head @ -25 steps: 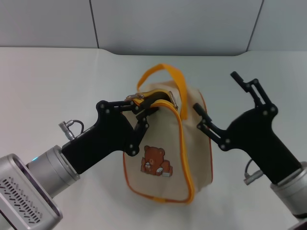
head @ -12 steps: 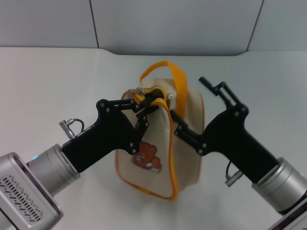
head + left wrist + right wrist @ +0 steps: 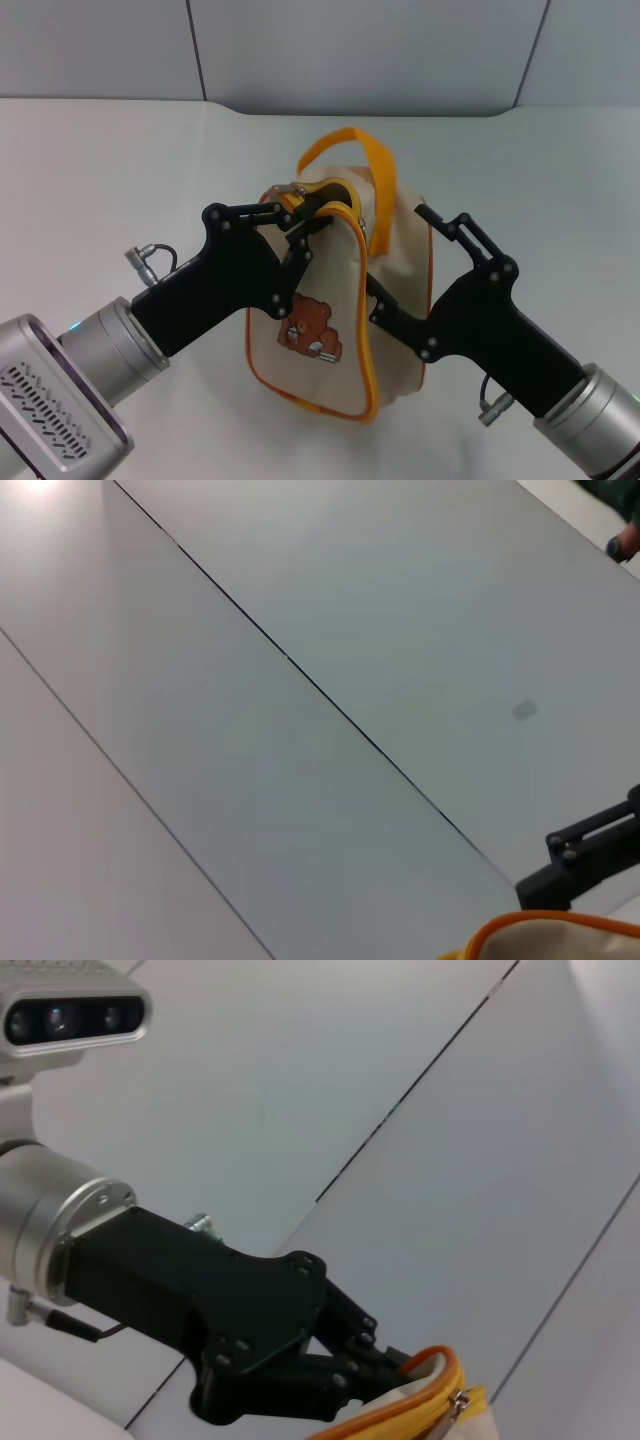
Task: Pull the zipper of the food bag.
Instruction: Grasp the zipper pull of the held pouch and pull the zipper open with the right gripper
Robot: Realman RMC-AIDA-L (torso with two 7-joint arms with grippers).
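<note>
The food bag (image 3: 402,285) stands tilted at the table's middle, its bear print (image 3: 308,330) facing me and its orange strap handle (image 3: 345,140) up. The zipper (image 3: 356,300) runs down the lid's edge, with a silvery pull tab (image 3: 290,188) at the top. My left gripper (image 3: 300,222) is shut on the bag's top corner by the tab. My right gripper (image 3: 395,250) is open, with one finger by the bag's front edge and the other at its right side. The right wrist view shows the left gripper (image 3: 385,1365) at the bag's orange edge (image 3: 425,1400).
The bag rests on a white table (image 3: 100,170) with grey wall panels (image 3: 350,50) behind it. The left wrist view shows the wall, the bag's orange rim (image 3: 530,928) and a black finger of the right gripper (image 3: 590,850).
My right gripper has moved in from the right and down, onto the bag's side. The bag has shifted left and tilted. My left gripper keeps its hold.
</note>
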